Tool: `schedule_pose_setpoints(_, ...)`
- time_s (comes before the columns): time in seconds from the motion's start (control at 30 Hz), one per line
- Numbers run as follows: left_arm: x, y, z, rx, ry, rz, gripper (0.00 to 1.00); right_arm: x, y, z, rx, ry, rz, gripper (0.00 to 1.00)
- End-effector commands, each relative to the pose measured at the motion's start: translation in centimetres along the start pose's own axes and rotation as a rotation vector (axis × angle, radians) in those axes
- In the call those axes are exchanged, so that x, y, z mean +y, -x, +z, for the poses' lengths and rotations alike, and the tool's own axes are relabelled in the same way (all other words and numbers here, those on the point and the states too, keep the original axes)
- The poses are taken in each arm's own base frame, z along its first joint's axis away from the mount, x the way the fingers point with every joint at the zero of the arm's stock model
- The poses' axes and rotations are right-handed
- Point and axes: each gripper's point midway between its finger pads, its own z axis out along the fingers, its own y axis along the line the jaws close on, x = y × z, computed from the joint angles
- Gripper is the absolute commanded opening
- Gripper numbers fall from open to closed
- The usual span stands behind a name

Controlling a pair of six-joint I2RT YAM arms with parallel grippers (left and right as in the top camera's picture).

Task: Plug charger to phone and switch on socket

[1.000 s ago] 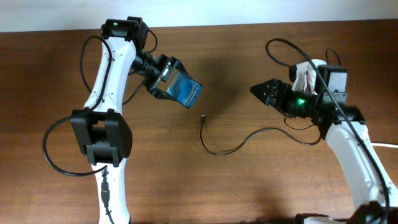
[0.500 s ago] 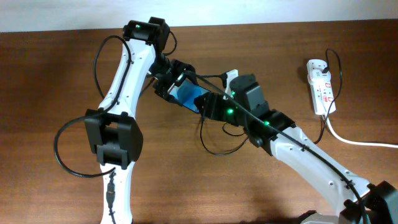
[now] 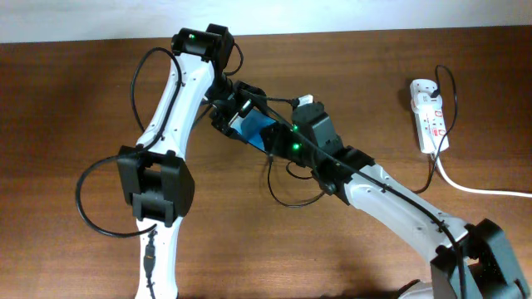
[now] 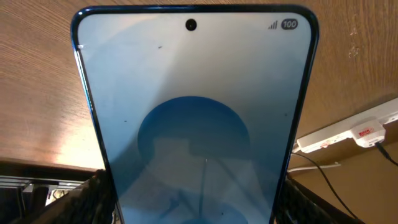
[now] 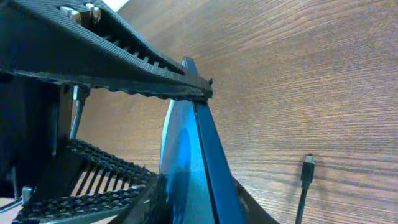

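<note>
Table (image 3: 75,100): bare wood, both arms crowded over its middle. The right arm (image 3: 399,208) reaches across, and the right gripper (image 3: 274,143) sits just beside the left gripper (image 3: 237,116). The right one is partly open and closing on the phone's edge, as its wrist view shows. Risk: the grippers bump and the phone gets knocked loose.

Socket (image 3: 430,116): far right, well apart from the action.

Phone (image 4: 199,124): the left gripper is clamped on its lower sides, off the table, with the camera-hole end pointing away. Risk: the port end is likely buried inside that grip, leaving no room to plug.

Charger (image 3: 287,202): loops on the table under the right arm. Plug tip (image 5: 307,167): lies loose on the wood, ungripped. Risk: the arm snags the thin cable and drags the tip away.
</note>
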Motion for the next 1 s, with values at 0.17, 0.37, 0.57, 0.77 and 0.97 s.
schedule_pose_setpoints(0.17, -0.5, -0.5, -0.7, -0.013, -0.02, 0.003, 0.0, 1.3, 0.3, 0.3, -0.005, 0.043, -0.016, 0.14)
schedule_pose_setpoints(0.37, -0.4, -0.3, -0.9, -0.014, -0.022, 0.0, 0.0, 1.0, 0.7, 0.2, -0.016, 0.04, -0.012, 0.04)
schedule_pose_setpoints(0.57, -3.2, 0.2, -1.4, -0.043, -0.149, 0.646, 0.4, -2.5, 9.8, -6.7, -0.228, 0.001, 0.014, 0.04)
schedule_pose_setpoints(0.77, -6.5, -2.4, -2.6, 0.001, -0.383, 1.041, 0.74, -2.1, 12.9, -22.5, -0.453, 0.061, 0.08, 0.04)
schedule_pose_setpoints(0.97, -9.6, -5.9, -6.3, 0.105, -0.738, 1.213, 0.82, -4.1, 13.9, -18.6, -0.482, 0.277, 0.352, 0.04)
